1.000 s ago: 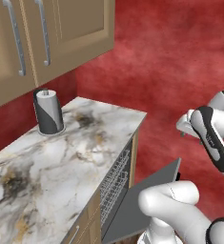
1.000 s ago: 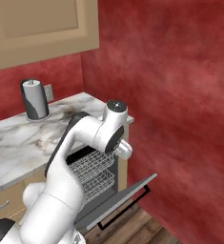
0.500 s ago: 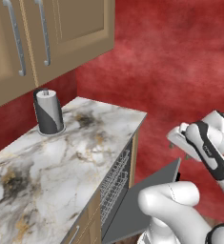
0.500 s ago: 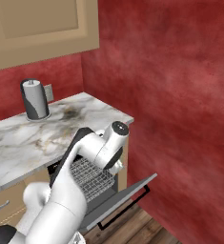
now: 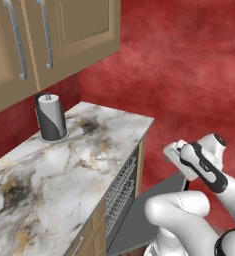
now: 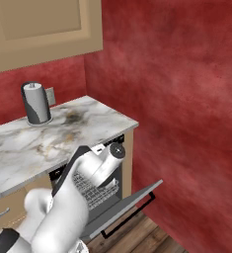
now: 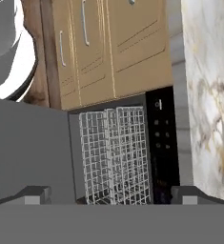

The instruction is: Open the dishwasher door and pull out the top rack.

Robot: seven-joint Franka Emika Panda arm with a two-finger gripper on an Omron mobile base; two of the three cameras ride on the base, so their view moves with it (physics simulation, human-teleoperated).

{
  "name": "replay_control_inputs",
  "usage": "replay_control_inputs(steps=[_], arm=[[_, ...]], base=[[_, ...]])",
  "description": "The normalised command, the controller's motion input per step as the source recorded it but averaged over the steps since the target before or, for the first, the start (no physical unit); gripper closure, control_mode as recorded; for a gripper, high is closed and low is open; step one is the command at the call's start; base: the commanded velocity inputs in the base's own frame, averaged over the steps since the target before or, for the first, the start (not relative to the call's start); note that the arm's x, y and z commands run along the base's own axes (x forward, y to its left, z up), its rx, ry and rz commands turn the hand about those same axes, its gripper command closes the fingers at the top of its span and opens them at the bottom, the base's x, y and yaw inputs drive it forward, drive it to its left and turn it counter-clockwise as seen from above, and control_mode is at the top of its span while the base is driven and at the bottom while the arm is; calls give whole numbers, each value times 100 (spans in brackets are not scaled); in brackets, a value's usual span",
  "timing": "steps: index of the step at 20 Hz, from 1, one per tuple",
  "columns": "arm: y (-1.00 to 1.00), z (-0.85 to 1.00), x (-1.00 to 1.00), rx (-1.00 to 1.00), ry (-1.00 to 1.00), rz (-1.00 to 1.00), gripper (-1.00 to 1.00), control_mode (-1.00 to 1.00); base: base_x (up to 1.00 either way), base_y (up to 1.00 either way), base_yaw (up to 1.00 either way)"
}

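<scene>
gripper (image 7: 111,195) fingers stand wide apart at the bottom of the hand view, one dark tip at each side, with nothing between them and no contact with anything. that view is rolled on its side: from left to right it shows the dishwasher door (image 7: 30,152), a flat dark grey panel dropped open, then the top rack (image 7: 116,155) of thin silver wire sitting inside the black cavity, then the marble counter (image 7: 208,95), with tan cabinet fronts (image 7: 108,43) above the opening. how far the rack has come forward is hard to judge from this angle; it looks to be within the cavity. in the left base view, tan wall cupboards (image 5: 49,40) with silver handles hang at the upper left, a paper towel roll in a dark holder (image 5: 51,118) stands at the back of the white and grey veined counter against the red wall (image 5: 189,65), the rack's wire grid shows under the counter edge, and the grey door lies lowered towards the floor with the white arm above it. in the right base view the door slopes down from the opening, its long black bar handle (image 6: 130,217) along the outer edge, above wooden floorboards (image 6: 157,242).
</scene>
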Motion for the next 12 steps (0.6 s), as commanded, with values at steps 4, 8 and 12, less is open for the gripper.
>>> replay_control_inputs(steps=[4, 8, 12], arm=[[15, -49, 50, 1, 0, -13, -100, -100], [9, -50, 56, 2, 0, -13, -100, -100], [14, -54, 46, 4, 1, -10, -100, -100]], base=[[0, 0, 0], [0, 0, 0], [0, 0, 0]])
